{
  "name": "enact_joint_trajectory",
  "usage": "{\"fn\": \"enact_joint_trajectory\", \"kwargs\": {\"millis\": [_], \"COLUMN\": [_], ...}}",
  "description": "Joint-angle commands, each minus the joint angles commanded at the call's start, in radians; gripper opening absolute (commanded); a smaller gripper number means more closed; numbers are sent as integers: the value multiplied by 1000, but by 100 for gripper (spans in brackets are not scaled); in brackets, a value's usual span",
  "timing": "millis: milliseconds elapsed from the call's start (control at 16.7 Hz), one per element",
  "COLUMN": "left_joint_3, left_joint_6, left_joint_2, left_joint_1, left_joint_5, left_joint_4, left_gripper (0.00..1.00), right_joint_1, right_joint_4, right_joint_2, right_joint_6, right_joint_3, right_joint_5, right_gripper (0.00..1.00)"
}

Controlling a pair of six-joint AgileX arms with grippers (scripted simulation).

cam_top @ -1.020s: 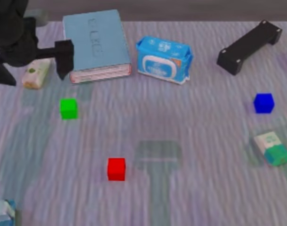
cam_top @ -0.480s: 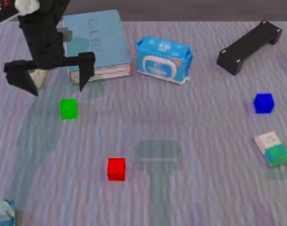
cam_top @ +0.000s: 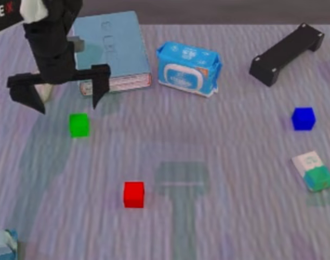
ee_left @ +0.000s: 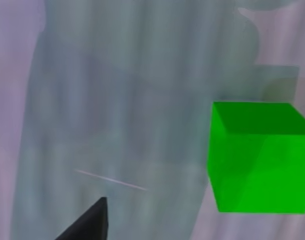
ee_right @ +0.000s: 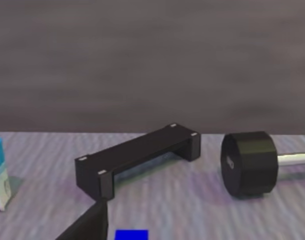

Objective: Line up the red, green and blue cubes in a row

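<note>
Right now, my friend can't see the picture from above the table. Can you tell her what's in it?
The left gripper, open, hovers near the table's upper left, just above the green cube. The red cube sits lower near the middle and the blue cube far right. A light blue book, wipes pack and black stand line the back.
</note>
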Motion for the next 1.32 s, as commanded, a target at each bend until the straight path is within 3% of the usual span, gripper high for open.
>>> {"fn": "enact_joint_trajectory", "kwargs": {"millis": [300,600,1320], "left_joint_3": [-120,-144,-144], "left_joint_6": [-1,-1,-1], "left_joint_2": [61,74,74], "left_joint_1": [-1,-2,-2], "left_joint_5": [1,1,1], "left_joint_4": [192,222,222], "left_gripper": [100,100,10], "right_joint_1": [0,0,0], "right_joint_4": [0,0,0], "right_joint_2": [0,0,0], "right_joint_6": [0,0,0], "right_joint_3": [0,0,0], "right_joint_5": [0,0,0], "right_gripper": [100,100,100]}}
